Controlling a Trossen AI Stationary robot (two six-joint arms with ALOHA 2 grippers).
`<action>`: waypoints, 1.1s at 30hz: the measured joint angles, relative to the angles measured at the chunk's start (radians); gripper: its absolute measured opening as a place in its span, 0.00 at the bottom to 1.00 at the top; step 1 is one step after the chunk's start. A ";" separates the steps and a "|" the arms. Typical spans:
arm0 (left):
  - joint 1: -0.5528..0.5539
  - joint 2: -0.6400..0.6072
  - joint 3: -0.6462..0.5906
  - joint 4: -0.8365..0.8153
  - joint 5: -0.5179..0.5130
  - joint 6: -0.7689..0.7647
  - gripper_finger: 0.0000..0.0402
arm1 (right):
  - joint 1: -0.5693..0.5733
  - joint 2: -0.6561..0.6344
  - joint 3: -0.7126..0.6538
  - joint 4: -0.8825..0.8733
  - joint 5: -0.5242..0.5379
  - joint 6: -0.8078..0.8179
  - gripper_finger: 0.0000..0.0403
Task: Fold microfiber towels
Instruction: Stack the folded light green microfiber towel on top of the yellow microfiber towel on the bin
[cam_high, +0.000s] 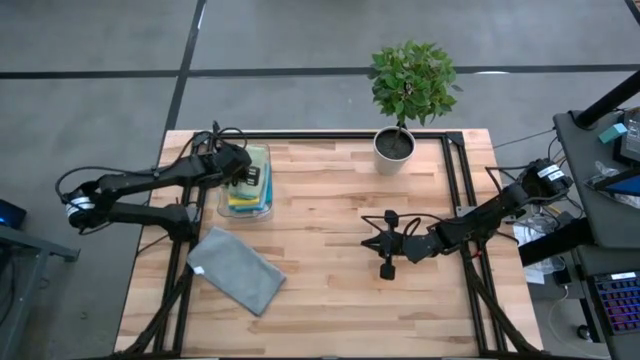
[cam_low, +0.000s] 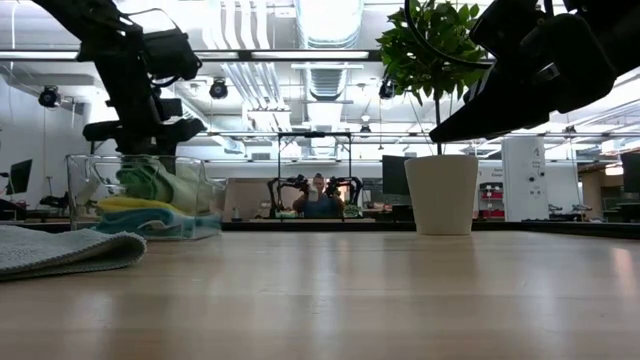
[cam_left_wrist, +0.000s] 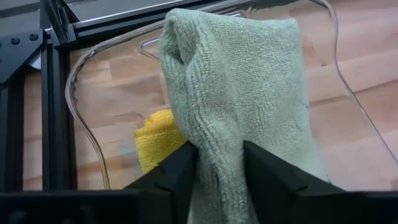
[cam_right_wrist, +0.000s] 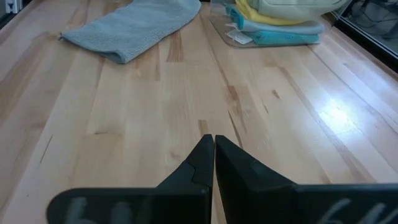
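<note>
Top-down view: the left gripper (cam_high: 247, 176) hangs over the clear bin (cam_high: 224, 207) at the table's (cam_high: 330, 300) far left, while the right gripper (cam_high: 384, 243) hovers above bare wood right of centre, well apart from any cloth. Left wrist view: the olive towel (cam_left_wrist: 239, 93) stands bunched between the left gripper's fingers (cam_left_wrist: 180, 171), which sit parted on either side of it and touch the pile on both sides; whether they clamp it or merely flank it cannot be told. Beneath and beside it lies the yellow towel (cam_left_wrist: 155, 140), inside the bin's curved wall (cam_left_wrist: 84, 118). Right wrist view: the right gripper's (cam_right_wrist: 213, 144) fingers are pressed together, holding nothing; beyond them the yellow towel (cam_right_wrist: 273, 18), the light blue towel (cam_right_wrist: 273, 28) and the teal towel (cam_right_wrist: 292, 38) are stacked in the bin. The grey towel (cam_high: 236, 270) lies folded on the near left of the table, outside the bin. A potted plant (cam_high: 405, 95) stands at the far edge, right of the bin.
</note>
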 joint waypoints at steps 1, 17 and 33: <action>0.000 0.000 0.000 0.000 -0.001 0.003 0.32 | 0.000 0.000 0.000 0.000 0.000 0.000 0.02; 0.004 -0.002 0.097 -0.208 -0.062 0.159 0.49 | 0.000 0.000 0.000 -0.006 0.000 0.007 0.02; -0.033 0.016 0.180 -0.239 0.322 0.571 0.48 | 0.000 0.000 0.000 -0.007 0.001 0.007 0.02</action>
